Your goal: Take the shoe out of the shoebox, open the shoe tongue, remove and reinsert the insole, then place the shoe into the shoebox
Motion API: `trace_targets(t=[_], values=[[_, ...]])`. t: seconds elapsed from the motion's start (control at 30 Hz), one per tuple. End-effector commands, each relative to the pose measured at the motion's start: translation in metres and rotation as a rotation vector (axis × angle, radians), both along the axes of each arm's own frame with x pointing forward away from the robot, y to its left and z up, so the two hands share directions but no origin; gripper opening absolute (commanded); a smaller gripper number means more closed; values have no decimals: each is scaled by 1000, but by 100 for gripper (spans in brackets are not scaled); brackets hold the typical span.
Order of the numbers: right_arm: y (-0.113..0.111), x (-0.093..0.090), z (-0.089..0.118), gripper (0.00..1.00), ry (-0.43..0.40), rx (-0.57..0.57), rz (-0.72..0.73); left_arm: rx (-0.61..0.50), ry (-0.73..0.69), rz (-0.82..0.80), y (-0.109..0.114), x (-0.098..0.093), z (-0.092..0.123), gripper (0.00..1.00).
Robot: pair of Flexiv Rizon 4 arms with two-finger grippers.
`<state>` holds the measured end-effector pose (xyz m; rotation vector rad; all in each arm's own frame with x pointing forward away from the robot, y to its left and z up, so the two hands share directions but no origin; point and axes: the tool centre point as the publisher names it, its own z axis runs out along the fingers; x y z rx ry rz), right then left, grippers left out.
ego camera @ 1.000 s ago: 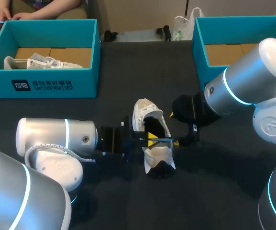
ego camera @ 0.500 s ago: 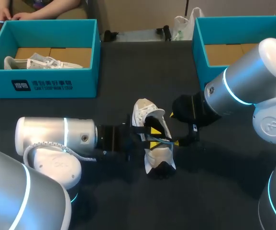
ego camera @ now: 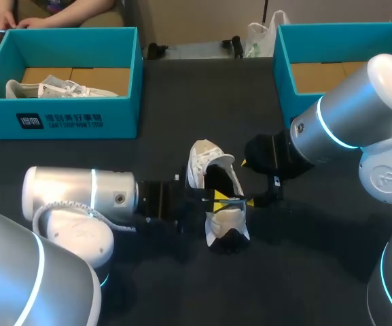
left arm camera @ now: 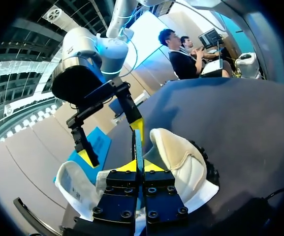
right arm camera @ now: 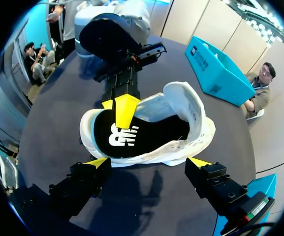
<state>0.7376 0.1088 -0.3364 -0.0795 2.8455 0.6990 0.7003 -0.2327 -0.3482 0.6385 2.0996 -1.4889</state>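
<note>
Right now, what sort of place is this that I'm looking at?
Probably a robot lab or test bench, not a shop. The left gripper and right gripper of two robot arms are at a white shoe on a dark table, with a teal shoebox behind.

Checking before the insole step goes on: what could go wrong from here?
1. The left tool seems to pinch the flat black insole only at its edge, so the insole may slip free or fold.
2. The right tool is open beside the white sports shoe, not clamping it, so a pull may drag or tip the shoe across the dark table.
</note>
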Motion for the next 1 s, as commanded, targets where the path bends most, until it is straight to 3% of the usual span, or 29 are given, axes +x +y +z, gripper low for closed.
trace_targets(t=[0.03,0.47,0.53,0.6,0.63,0.9,1.0], values=[[0,-1,0,100,-2,0,-1,12,-1,-30,1,8,-5,0],[0,-1,0,100,-2,0,-1,36,-3,-40,9,17,-18,0],[0,-1,0,100,-2,0,-1,28,-4,-42,8,14,-14,0],[0,-1,0,100,-2,0,-1,6,-8,-46,7,11,-8,19],[0,-1,0,100,-2,0,-1,3,-10,-48,7,9,-5,20],[0,-1,0,100,-2,0,-1,-44,-13,-72,5,-2,11,22],[0,-1,0,100,-2,0,-1,-43,-5,-81,3,-4,12,18]])
